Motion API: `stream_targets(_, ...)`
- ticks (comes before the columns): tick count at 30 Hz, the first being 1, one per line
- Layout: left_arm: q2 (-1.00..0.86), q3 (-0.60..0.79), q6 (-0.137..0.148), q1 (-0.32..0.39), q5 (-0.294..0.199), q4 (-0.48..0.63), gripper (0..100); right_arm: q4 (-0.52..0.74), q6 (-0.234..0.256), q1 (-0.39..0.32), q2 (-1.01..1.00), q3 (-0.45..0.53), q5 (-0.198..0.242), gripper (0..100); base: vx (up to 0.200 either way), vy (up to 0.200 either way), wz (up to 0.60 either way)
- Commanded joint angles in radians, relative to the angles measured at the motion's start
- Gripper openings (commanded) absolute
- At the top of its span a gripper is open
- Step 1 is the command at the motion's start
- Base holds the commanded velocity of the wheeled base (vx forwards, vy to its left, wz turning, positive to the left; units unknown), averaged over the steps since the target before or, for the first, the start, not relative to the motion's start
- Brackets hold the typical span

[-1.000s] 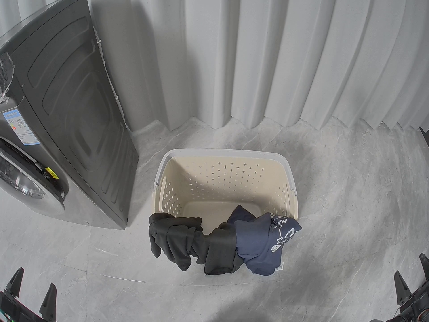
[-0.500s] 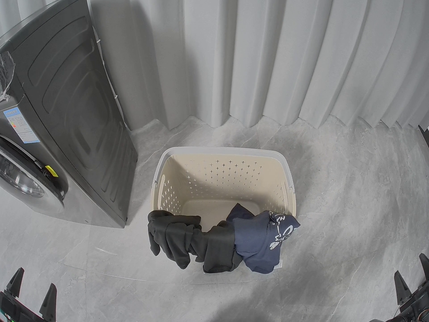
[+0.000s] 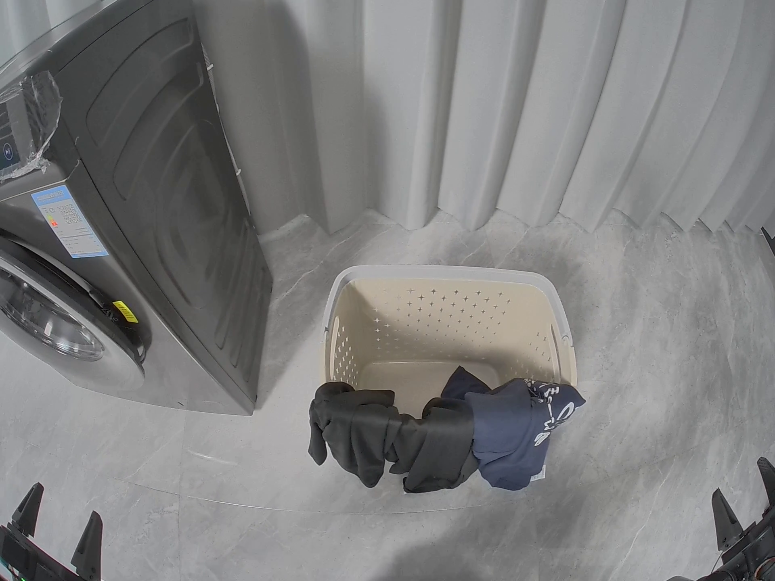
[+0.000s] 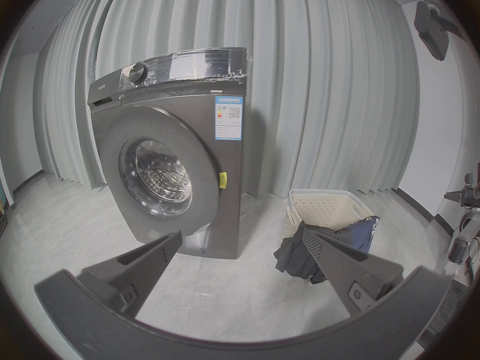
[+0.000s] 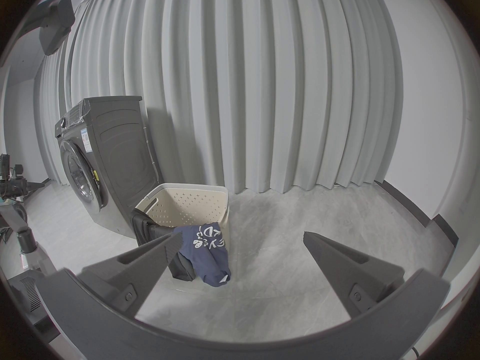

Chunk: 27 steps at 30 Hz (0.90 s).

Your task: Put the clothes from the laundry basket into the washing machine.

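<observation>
Both arms sit low at the near edge: left gripper (image 4: 241,235) has its fingers wide apart and empty, right gripper (image 5: 241,235) the same. The clothes hang over the near rim of the laundry basket (image 3: 448,272), dark garment (image 3: 379,441) on the left, navy garment (image 3: 508,437) on the right. They overlap in the middle and hang mostly outside. Watch out: if you pinch one, the other likely drags along or slides onto the floor (image 3: 646,413). The basket looks light, so a sideways pull could tip or skid it. The washing machine (image 3: 161,203) stands left of the basket, and its door (image 4: 155,176) looks shut to me, which would block loading. Glare on the glass means you can't be sure. The clothes hide the basket bottom by the near rim, so more items may be there. The machine's left side is cut off in the head view.
</observation>
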Motion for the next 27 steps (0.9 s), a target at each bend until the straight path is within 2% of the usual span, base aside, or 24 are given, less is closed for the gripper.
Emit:
stream_targets(1, -0.015, 0.016, -0.002, 0.001, 0.0, 0.0, 100, 0.0, 0.0, 0.0, -0.009, 0.016, 0.001, 100, 0.0, 0.2, 0.0)
stream_targets(27, -0.015, 0.016, -0.005, 0.001, 0.002, 0.0, 100, 0.0, 0.0, -0.001, -0.009, 0.016, -0.001, 100, 0.0, 0.2, 0.0)
